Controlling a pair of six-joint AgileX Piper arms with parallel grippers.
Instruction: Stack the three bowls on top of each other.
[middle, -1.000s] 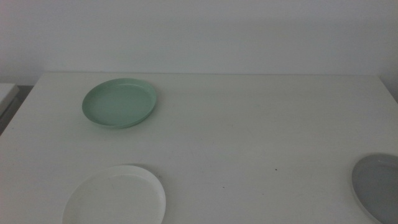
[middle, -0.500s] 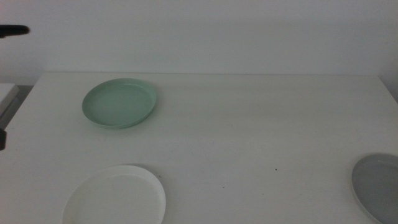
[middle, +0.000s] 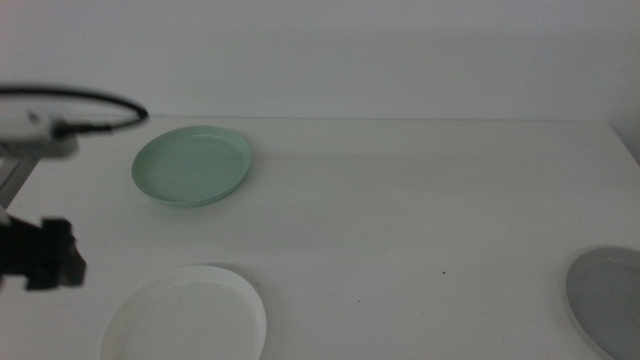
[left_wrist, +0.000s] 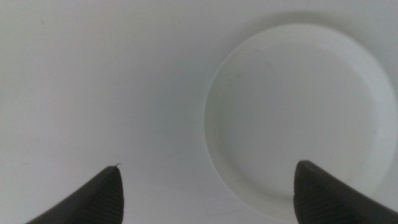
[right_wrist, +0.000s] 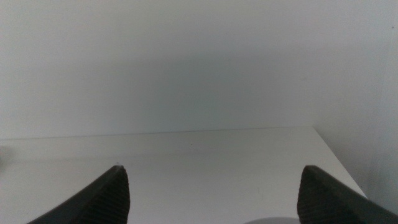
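Note:
Three bowls lie apart on the white table. The mint green bowl (middle: 192, 166) is at the back left, the white bowl (middle: 185, 315) at the front left, and the grey bowl (middle: 606, 298) at the front right edge, partly cut off. My left gripper (left_wrist: 208, 165) hangs open above the table, with nothing between its jaws. It is just beside the white bowl (left_wrist: 301, 118), whose rim lies under one jaw. In the middle view the left arm (middle: 40, 255) shows blurred at the left edge. My right gripper (right_wrist: 212, 168) is open and empty, out of the middle view.
The white table (middle: 400, 220) ends at a pale wall behind. Its right edge (right_wrist: 339, 158) shows in the right wrist view. A camera with a black cable (middle: 90, 100) rides on the left arm.
The left arm has come into the middle view from the left and moved toward the white bowl. The three bowls have not moved.

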